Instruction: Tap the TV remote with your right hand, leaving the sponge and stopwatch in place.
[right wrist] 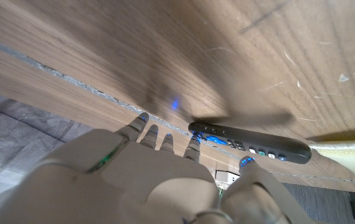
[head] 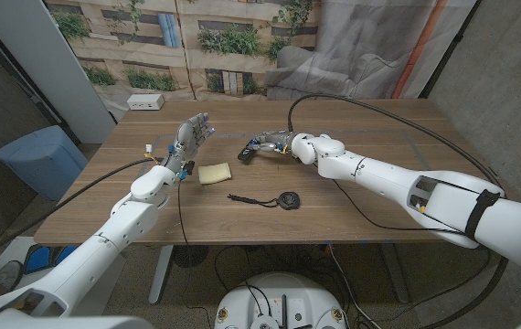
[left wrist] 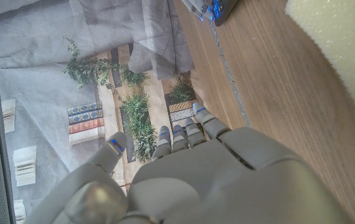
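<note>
We see a wooden desk (head: 361, 196) carrying a yellow sponge (head: 215, 173) near its middle, a black stopwatch (head: 287, 200) with its cord stretched toward the sponge, a dark TV remote (head: 253, 149) farther back, and a white box (head: 145, 102) at the far left corner.

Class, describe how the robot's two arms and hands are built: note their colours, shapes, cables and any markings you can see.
Both arms have smooth, rounded white shells. The right arm shows dark panels and a black band near its upper end; a black cable loops across the wooden table towards it. Another black cable runs along the left arm. The left hand and right hand are grey, with small blue marks on the fingers.
</note>
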You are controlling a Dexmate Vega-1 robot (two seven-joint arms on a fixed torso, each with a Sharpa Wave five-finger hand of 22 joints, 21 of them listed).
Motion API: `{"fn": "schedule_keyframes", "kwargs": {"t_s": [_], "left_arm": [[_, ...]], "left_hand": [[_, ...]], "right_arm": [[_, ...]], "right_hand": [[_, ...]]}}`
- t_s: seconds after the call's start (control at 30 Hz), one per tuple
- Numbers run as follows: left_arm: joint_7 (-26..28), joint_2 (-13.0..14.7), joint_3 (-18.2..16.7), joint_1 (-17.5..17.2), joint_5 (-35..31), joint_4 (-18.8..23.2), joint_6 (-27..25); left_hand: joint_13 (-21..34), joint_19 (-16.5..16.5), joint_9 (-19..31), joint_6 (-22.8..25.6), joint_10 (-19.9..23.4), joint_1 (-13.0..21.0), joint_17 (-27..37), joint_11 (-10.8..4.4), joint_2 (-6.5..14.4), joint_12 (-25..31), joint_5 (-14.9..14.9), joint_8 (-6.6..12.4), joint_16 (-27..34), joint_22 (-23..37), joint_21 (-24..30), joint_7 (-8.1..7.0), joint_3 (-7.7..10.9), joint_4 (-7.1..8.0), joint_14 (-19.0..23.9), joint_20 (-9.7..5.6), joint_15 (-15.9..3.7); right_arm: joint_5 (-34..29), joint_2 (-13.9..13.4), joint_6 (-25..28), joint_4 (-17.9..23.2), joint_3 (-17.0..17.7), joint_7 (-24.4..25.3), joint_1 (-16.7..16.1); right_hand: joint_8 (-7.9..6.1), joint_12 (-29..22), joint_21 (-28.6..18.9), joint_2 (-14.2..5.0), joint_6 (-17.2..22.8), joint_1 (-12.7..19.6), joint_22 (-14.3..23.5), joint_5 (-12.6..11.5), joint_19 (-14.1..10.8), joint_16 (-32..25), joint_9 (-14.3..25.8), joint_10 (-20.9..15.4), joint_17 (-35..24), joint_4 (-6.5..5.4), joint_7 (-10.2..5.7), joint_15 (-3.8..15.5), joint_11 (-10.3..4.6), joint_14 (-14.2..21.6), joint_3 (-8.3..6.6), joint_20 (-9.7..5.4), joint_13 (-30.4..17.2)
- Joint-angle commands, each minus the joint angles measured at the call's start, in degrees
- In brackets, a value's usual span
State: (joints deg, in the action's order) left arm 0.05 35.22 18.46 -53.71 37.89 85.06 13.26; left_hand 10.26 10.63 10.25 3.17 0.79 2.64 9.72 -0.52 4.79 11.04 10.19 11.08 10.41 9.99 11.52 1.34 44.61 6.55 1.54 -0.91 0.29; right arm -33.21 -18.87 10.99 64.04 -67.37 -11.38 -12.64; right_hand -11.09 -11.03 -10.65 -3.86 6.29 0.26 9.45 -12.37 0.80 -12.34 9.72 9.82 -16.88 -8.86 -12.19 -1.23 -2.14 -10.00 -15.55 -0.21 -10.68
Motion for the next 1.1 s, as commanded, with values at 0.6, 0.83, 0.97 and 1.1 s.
{"fn": "schedule_keyframes", "kwargs": {"t_s": [0.6,0.83,0.97,1.1], "left_arm": [[-1.1,0.1,0.4,0.2,-0.1,-0.5,0.8],[-1.1,0.4,0.2,-0.2,0.1,0.0,0.7],[-1.1,0.3,0.2,-0.3,0.1,0.0,0.8],[-1.1,0.2,0.2,-0.3,0.0,-0.2,1.1]], "left_hand": [[0.1,0.8,0.3,0.8,0.4,0.4,0.3,0.27,5.9,0.0,0.0,0.03,0.1,0.2,0.2,-0.07,0.34,0.35,0.7,0.08,0.05],[0.1,0.8,0.3,0.8,0.4,0.5,0.3,0.26,5.9,-0.1,0.0,0.01,0.1,0.2,0.2,-0.04,0.34,0.29,0.8,0.09,0.07],[0.1,0.8,0.3,0.8,0.4,0.5,0.3,0.26,5.9,-0.1,0.0,0.01,0.1,0.2,0.2,-0.01,0.34,0.3,0.8,0.12,0.07],[0.1,0.8,0.3,0.8,0.5,0.5,0.3,0.29,5.9,0.0,0.0,-0.01,0.1,0.2,0.2,0.0,0.34,0.3,0.8,0.09,0.07]], "right_arm": [[-0.6,-1.9,-0.2,4.1,1.5,0.3,-0.9],[-1.0,-2.4,0.0,5.4,2.0,0.5,-1.2],[-1.0,-2.6,-0.3,5.8,2.3,0.8,-1.3],[-1.3,-3.1,-0.1,7.3,2.8,1.0,-1.7]], "right_hand": [[-0.03,-0.2,-0.3,-1.88,1.8,0.3,0.2,-0.2,-0.2,-0.2,0.4,1.0,0.0,0.31,1.13,-0.17,0.17,-3.7,0.03,0.17,0.1],[0.03,-0.3,-0.4,-1.87,1.9,0.4,0.2,-0.2,-0.4,-0.3,0.4,0.8,0.0,0.37,1.06,-0.26,0.15,-3.6,0.03,0.18,0.1],[0.06,-0.3,-0.4,-1.87,2.0,0.4,0.2,-0.3,-0.4,-0.3,0.4,0.7,0.1,0.41,0.99,-0.29,0.19,-3.4,0.02,0.21,0.1],[0.09,-0.3,-0.4,-1.88,2.0,0.5,0.2,-0.3,-0.6,-0.3,0.4,0.6,0.1,0.45,0.96,-0.23,0.18,-3.3,0.01,0.26,0.1]]}}
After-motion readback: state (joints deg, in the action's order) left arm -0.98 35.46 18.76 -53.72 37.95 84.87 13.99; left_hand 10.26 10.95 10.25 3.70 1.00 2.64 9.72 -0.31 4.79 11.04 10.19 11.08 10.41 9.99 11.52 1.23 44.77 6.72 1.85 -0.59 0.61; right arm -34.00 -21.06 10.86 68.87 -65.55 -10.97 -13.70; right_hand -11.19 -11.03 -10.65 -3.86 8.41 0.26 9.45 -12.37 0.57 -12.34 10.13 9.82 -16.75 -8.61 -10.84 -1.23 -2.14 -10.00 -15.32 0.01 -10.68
